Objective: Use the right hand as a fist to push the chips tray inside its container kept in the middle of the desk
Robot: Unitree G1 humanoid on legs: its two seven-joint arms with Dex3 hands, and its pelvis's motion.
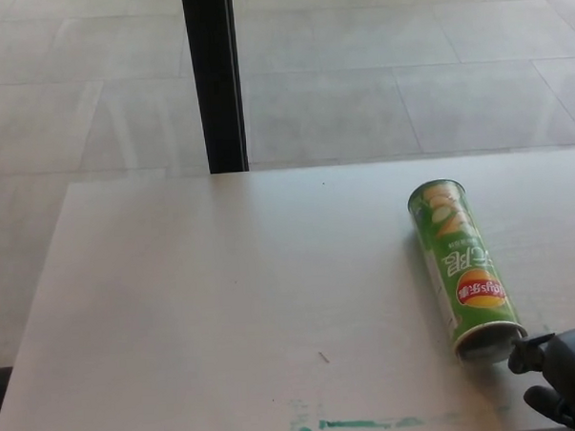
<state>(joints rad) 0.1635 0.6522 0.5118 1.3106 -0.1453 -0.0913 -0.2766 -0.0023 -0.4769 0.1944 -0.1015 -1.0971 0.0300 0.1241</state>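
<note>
Because the green chips can (461, 265) lay on its side on the tabletop (224, 295), the right hand (565, 380) sat at its open near end, fingers unreadable, holding nothing visible.
</note>
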